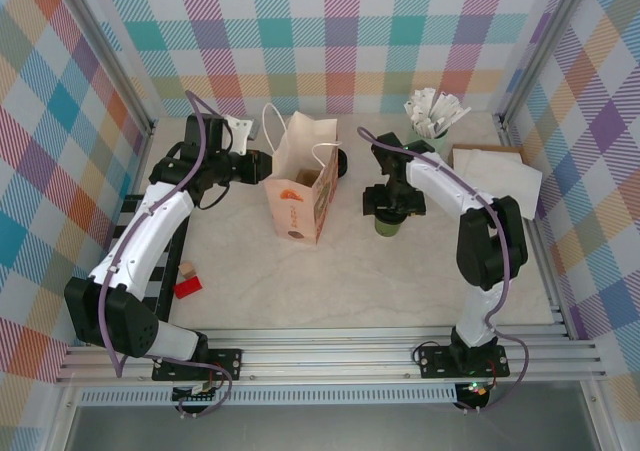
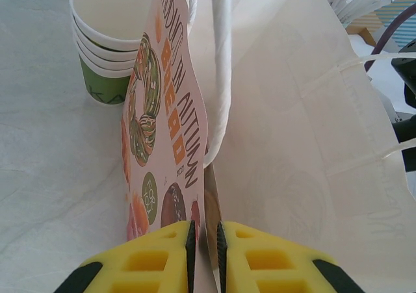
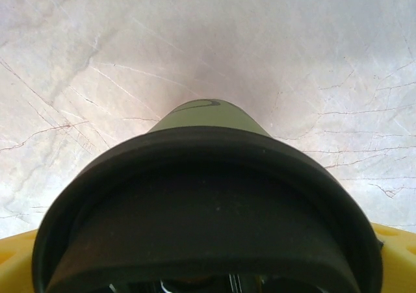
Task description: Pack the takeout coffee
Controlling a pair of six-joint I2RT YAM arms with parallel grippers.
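My left gripper [image 2: 205, 241] is part open around one wall of the paper bag [image 2: 292, 143], not yet pinching it near the rim. My right gripper [image 1: 391, 203] hangs over the takeout coffee [image 3: 209, 119], its 2 fingers spread wide to either side of the black lid [image 3: 208, 202]. Whether the pads touch it, I cannot tell. The cup stands upright on the table [image 3: 97, 46], near the bag's right side. To do this well, I should close on the cup wall below the lid's rim, squeeze gently, lift straight and keep it level. My left hand needs a firm hold so the bag does not tip.
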